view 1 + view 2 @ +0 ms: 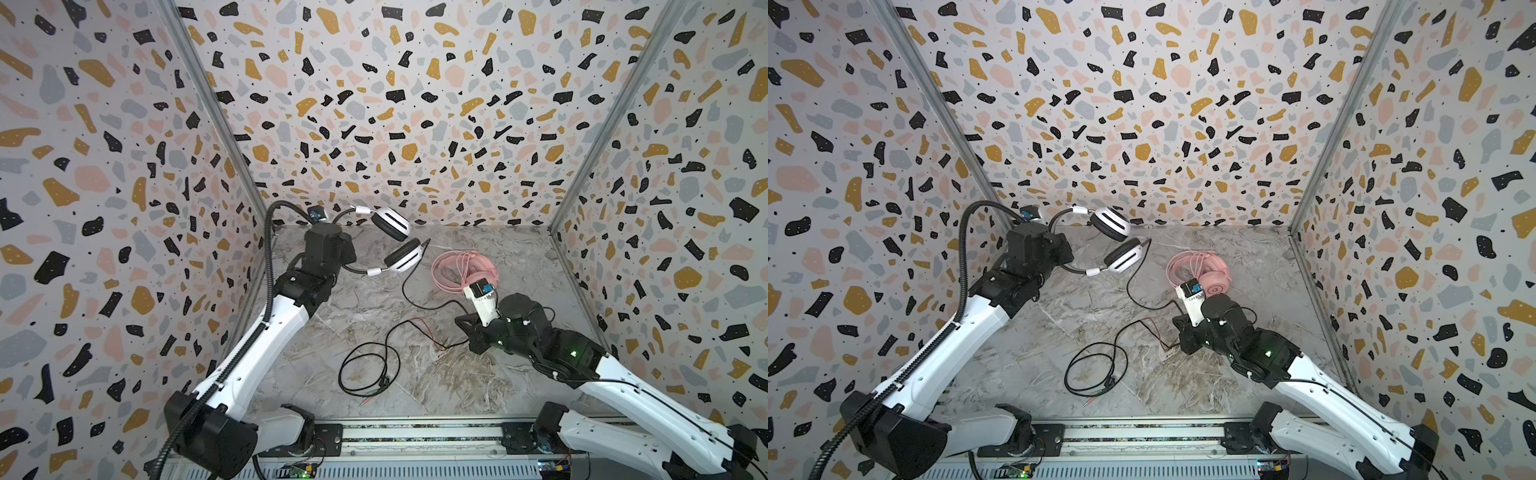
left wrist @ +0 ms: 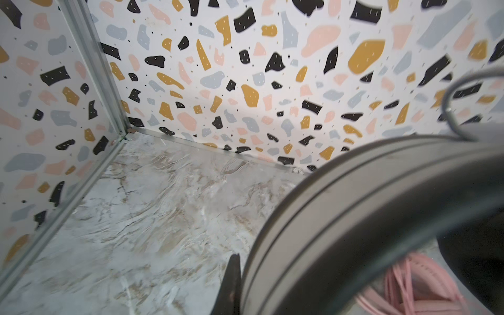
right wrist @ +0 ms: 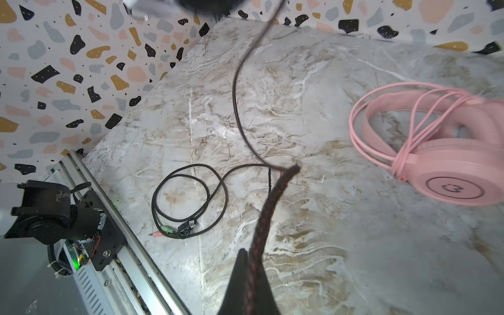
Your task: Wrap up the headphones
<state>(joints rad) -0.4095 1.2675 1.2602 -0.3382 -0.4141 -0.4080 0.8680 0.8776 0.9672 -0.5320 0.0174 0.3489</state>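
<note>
Near the back left corner, the white-and-black headphones (image 1: 395, 243) are held up by the left gripper (image 1: 334, 249), clamped on the headband (image 2: 381, 204). The black cable (image 3: 236, 109) is pinched tight in the right gripper (image 3: 252, 272), and the pink headphones (image 1: 465, 270) are left lying on the table (image 1: 519, 257).

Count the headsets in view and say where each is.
2. The white-and-black headset is raised at the back left in the left pincer; the pink headset lies on the tabletop, right of centre. None looks hidden.

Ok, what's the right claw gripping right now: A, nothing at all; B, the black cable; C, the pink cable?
B: in the right wrist view the right claw is shut on the braided black cable, with the pink headset lying apart on the table.
</note>
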